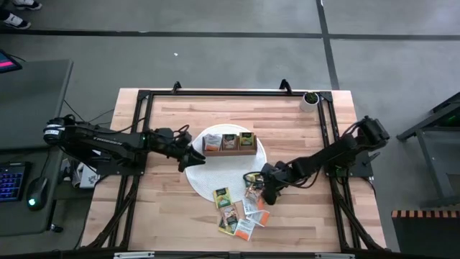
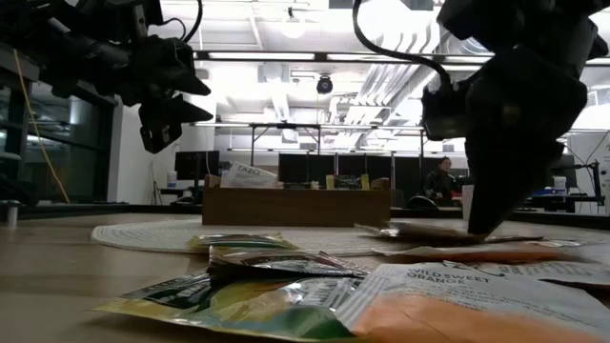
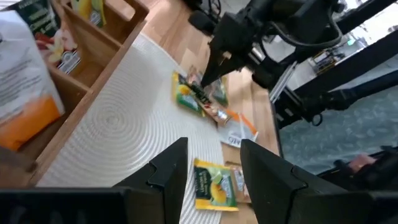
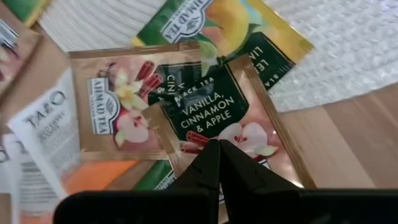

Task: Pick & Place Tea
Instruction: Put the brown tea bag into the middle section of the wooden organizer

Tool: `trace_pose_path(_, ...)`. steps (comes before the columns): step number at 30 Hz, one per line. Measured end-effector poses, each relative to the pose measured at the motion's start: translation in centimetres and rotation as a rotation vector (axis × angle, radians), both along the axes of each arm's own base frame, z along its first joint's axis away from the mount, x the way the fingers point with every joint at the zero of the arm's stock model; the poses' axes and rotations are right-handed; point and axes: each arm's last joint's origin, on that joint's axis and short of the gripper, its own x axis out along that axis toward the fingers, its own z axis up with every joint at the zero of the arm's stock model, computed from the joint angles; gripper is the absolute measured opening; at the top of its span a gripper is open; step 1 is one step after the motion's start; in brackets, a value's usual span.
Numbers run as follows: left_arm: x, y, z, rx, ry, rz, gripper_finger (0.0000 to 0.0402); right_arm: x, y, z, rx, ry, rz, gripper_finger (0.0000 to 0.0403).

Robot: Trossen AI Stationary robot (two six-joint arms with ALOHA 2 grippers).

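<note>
Several tea packets [image 1: 241,208] lie loose near the table's front, some on the wood and some on the edge of the round white mat [image 1: 205,176]. My right gripper [image 4: 217,155] is shut and comes down on a brown "Vanilla, Cinnamon & Apple" packet [image 4: 186,99], which lies over a green lemon packet [image 4: 249,31]. In the low view the right gripper [image 2: 481,227] reaches the packets. My left gripper [image 1: 195,157] hangs open above the mat, beside the wooden box [image 1: 230,143], with nothing between its fingers [image 3: 168,171]. More packets stand upright in the box. My right gripper's shut fingertips [image 4: 219,149] meet the printed face of the brown packet near its middle. They come from above, slanting down. The packet lies flat on the packets under it; whether the tips press it or only touch it does not show.
The three-compartment box stands on the mat's far part. A small white pot [image 1: 310,98] sits at the table's far right corner. A black frame [image 1: 215,92] runs round the table's edges. Bare wood shows at the far middle and near left.
</note>
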Motion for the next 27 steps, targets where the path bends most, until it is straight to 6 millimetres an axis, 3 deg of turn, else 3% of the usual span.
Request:
trace_pose_path(6,0.3,-0.1,0.4,-0.089,-0.035,0.002,0.0146,0.7,0.2,-1.0,0.01,-0.018,-0.003,0.001)
trace_pose_path(14,1.7,-1.0,-0.8,-0.149,-0.007,-0.046,0.0146,1.2,-0.3,-0.8,0.012,-0.064,-0.032,0.0003)
trace_pose_path(20,2.7,-1.6,-0.6,-0.121,-0.006,-0.056,0.0146,1.0,-0.6,0.5,-0.003,-0.115,-0.024,0.0002)
trace_pose_path(27,3.7,-1.6,1.2,-0.118,-0.062,-0.037,0.0146,0.2,-0.6,3.0,-0.019,-0.179,-0.003,0.0002)
